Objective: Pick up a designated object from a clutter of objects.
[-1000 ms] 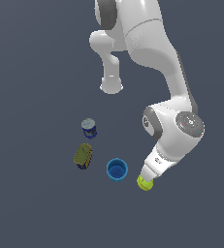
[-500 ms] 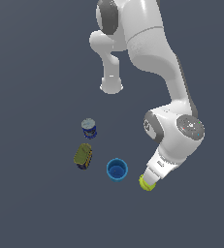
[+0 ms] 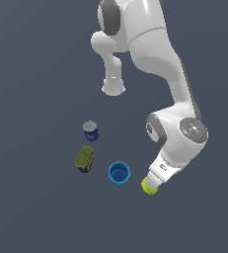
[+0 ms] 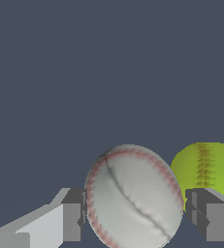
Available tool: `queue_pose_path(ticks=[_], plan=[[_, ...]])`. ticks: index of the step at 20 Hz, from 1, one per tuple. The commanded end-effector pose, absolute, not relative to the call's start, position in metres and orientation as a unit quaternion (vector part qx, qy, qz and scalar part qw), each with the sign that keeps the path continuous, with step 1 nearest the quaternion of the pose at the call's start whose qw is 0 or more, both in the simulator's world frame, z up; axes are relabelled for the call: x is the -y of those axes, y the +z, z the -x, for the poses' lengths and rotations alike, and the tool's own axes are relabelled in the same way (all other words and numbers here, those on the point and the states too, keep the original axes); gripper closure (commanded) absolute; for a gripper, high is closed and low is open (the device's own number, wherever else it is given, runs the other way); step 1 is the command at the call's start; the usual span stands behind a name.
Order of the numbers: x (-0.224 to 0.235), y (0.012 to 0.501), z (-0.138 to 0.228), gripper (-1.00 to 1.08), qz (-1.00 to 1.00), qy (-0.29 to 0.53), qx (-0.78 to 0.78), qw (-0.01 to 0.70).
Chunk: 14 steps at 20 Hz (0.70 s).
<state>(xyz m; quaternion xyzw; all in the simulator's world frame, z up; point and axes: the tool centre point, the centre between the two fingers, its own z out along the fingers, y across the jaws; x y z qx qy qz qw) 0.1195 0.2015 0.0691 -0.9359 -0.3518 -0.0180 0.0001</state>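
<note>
The white arm's two-fingered gripper [image 4: 135,220] stands spread wide, one grey finger [image 4: 71,222] either side of the white, red-stitched baseball [image 4: 134,196] on the dark floor; a yellow-green tennis ball [image 4: 204,168] sits just beside it.

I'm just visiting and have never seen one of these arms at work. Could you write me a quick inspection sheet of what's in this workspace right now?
Surface: plain dark grey floor, no marks seen.
Job's thing: white baseball with red stitching, lying between the two fingers; hidden by the arm in the exterior view.
Clutter: yellow-green tennis ball right beside the baseball; blue cup upright; blue can with grey lid upright; olive-topped can upright.
Gripper: gripper open, one finger on each side of the baseball, a small gap on both sides.
Cables: nothing seen.
Surroundings: nothing seen beyond the arm's white base.
</note>
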Motion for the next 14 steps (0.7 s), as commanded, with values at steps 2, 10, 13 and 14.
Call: queue_pose_path(ticks=[2,10,13,14], plan=[[-0.202,0.069,-0.119,1.08,0.936,-0.018,0.352,0.0],[-0.201,0.082,-0.11,1.08,0.936,-0.017,0.352,0.0],[-0.2,0.093,-0.102,1.08,0.936,-0.017,0.352,0.0],[-0.199,0.097,-0.099,1.08,0.936,-0.016,0.352,0.0]])
